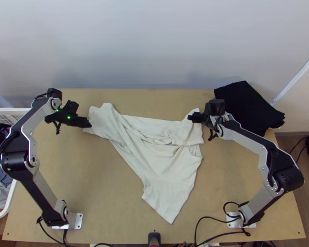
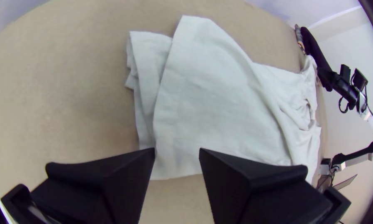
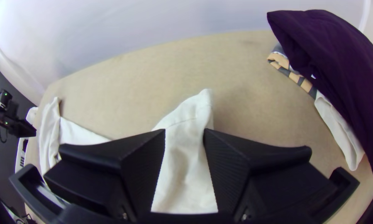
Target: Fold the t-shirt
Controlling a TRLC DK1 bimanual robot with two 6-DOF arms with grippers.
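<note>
The white t-shirt (image 1: 167, 160) lies creased and partly folded over itself across the middle of the surface (image 1: 84, 177), one end narrowing toward the near edge. At its far left end is the left gripper (image 1: 89, 123), fingers parted. The right gripper (image 1: 190, 117) is at its far right corner, also spread. Beyond that, dark cloth (image 1: 249, 107) tops a pile; a white basket (image 1: 10, 111) of clothes stands on the left.

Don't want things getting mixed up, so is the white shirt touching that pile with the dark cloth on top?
Apart. The right wrist view shows bare table between the white shirt and the pile.
</note>
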